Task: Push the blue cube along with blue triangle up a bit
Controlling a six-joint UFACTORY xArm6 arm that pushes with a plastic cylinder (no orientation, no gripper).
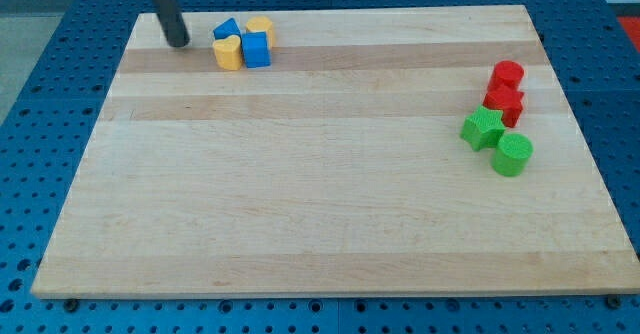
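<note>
- A pale wooden board (320, 214) with lengthwise grain is lying on a blue perforated table (40, 74), filling most of the view.
- My tip (179, 43), the lower end of a straight dark rod, is resting on the board near its top-left corner; the rod has no jaws, so there is nothing to stand apart or together.
- A small blue plastic cube (257, 50) is sitting near the board's top edge, left of centre, at about three o'clock from my tip and a little apart from it. Its top face is looking lighter than its front face.
- A small blue plastic triangle (226, 28) is lying at about ten o'clock from the blue cube, just beside it, only partly showing behind its neighbours.
- A yellow heart-shaped block (228, 52) is sitting at nine o'clock from the blue cube, touching it, between my tip and the cube.
- A yellow rounded block (261, 26) is standing at twelve o'clock from the blue cube, close against it; its exact shape is hard to tell.
- Well apart, near the board's right edge, four blocks are clustering: a red cylinder (507, 74), a red star-like block (505, 102) at six o'clock from it, a green star (483, 128), and a green cylinder (513, 154) at four o'clock from the star.
</note>
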